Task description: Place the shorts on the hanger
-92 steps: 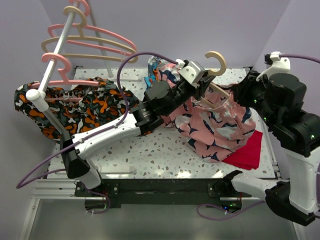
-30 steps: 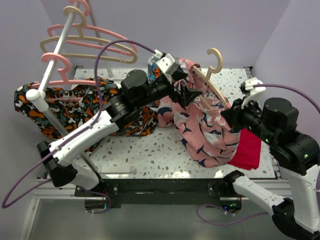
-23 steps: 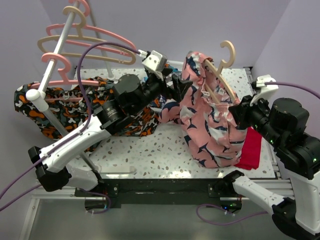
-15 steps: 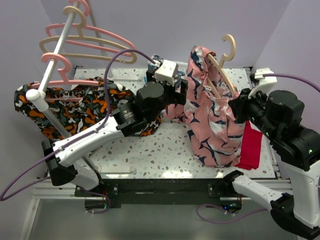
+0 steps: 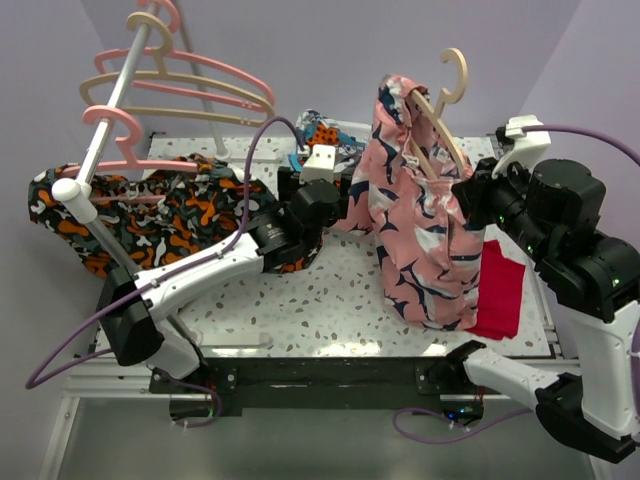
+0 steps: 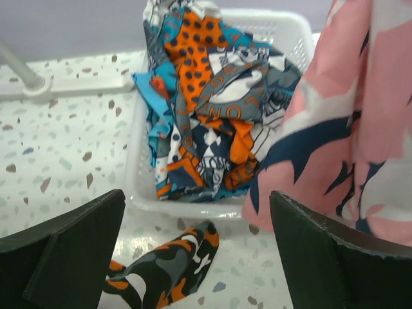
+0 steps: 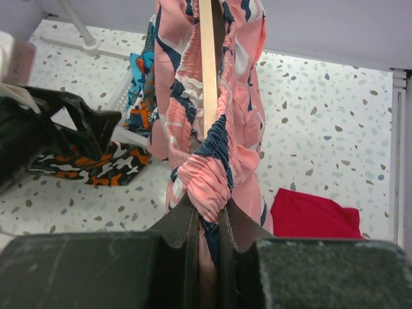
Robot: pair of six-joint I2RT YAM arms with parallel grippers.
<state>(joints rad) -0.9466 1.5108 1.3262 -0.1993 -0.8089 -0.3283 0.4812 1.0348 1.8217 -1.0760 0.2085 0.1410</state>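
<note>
My right gripper (image 7: 207, 225) clenches the bunched waistband of salmon-pink leaf-print fabric shorts (image 7: 215, 161) over the tan plastic hanger (image 7: 207, 58), long axis running up-frame from my jaws; left gripper (image 6: 196, 199) gapes empty, shorts frame-right.

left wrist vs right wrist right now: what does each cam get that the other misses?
Left wrist only: the whole white basket with its heap of printed clothes, framed by the left tool, open and empty. Right wrist only: the hanger bar inside the bunched waistband, the right tool shut on the shorts, the red cloth. Both: the shorts, the black-orange garment, a corner of the basket, the speckled table.
</note>
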